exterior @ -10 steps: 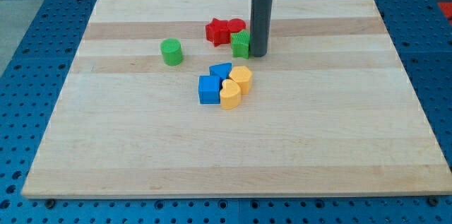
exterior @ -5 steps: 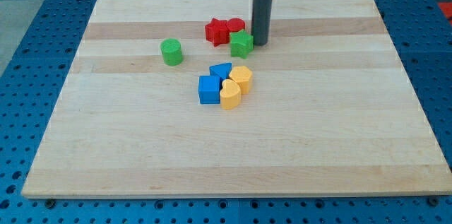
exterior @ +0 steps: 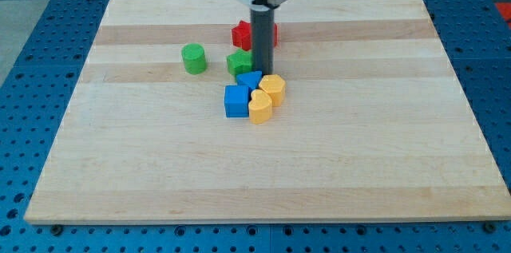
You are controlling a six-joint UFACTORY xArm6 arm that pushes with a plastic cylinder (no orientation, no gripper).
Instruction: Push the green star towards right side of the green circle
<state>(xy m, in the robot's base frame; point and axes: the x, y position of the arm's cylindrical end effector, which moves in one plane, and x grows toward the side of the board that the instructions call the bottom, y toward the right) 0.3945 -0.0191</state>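
Note:
The green star (exterior: 238, 64) lies on the wooden board (exterior: 359, 125), a short gap to the right of the green circle (exterior: 193, 58). My tip (exterior: 262, 73) stands right against the star's right side, just above the blue and yellow cluster. The rod hides part of the red blocks (exterior: 242, 34) behind it at the view's top.
Two blue blocks (exterior: 236, 100) (exterior: 250, 81) and two yellow blocks (exterior: 260, 107) (exterior: 274, 88) sit packed together just below the star and my tip. The red blocks lie just above the star.
My tip has moved left and down, pushing the green star away from the red blocks towards the green circle. The star now sits just above the blue blocks.

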